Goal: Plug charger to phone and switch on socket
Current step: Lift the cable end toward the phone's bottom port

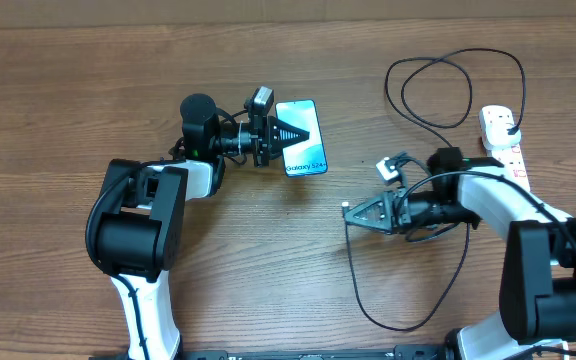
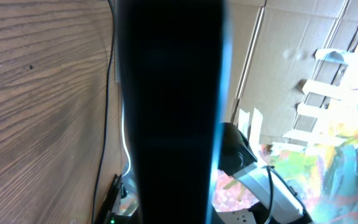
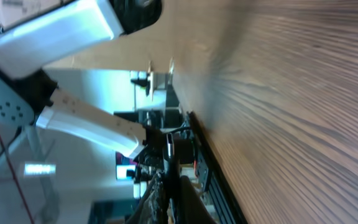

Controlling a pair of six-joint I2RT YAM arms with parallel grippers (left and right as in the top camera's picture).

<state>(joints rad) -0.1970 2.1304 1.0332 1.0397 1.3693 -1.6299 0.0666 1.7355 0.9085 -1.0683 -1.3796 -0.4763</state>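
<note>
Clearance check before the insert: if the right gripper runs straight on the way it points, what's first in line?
The right gripper, shut on the charger tip, points across bare table at the left arm; that looks first. The phone lies off that line. Height is unclear from above.

L tool (image 1: 306,131): phone (image 1: 308,158); R tool (image 1: 353,211): charger (image 1: 348,250).

From overhead, the left gripper (image 1: 303,131) covers part of the phone (image 1: 308,158). In my left wrist view that phone is only a dark, out-of-focus slab. Far right of the phone, the socket (image 1: 501,128) runs under the right arm (image 1: 488,195), and I cannot read its switch. The charger (image 1: 448,75) tip at the right gripper (image 1: 351,209) is too small to make out.
</note>
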